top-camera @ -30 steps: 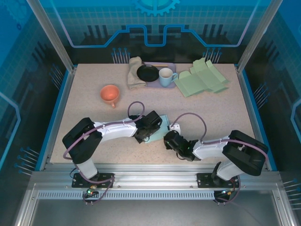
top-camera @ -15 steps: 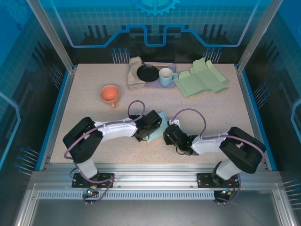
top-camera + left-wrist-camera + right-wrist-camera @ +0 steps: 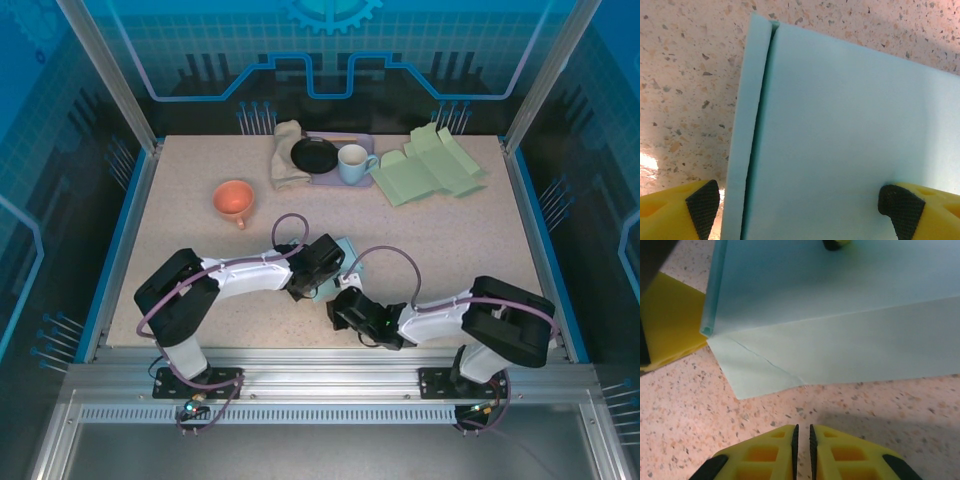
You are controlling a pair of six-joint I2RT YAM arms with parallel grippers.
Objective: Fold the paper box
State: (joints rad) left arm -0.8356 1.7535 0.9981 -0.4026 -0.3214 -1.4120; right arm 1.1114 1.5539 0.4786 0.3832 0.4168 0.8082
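The paper box is pale blue and lies partly folded mid-table, between the two arms. In the left wrist view its broad panel has a raised side wall at the left. My left gripper is open wide and straddles the panel, one pad just outside that wall. It is over the box in the top view. In the right wrist view a flat creased flap lies on the table in front of my right gripper. That gripper is shut to a thin slit, holds nothing, and is just short of the flap's corner.
At the back of the table are an orange cup, a beige cloth, a black plate and a mug on a purple tray. Flat green cardboard lies at the back right.
My right gripper has slid left along the near side of the box and its jaws have narrowed. The left gripper has stayed over the box, still open.
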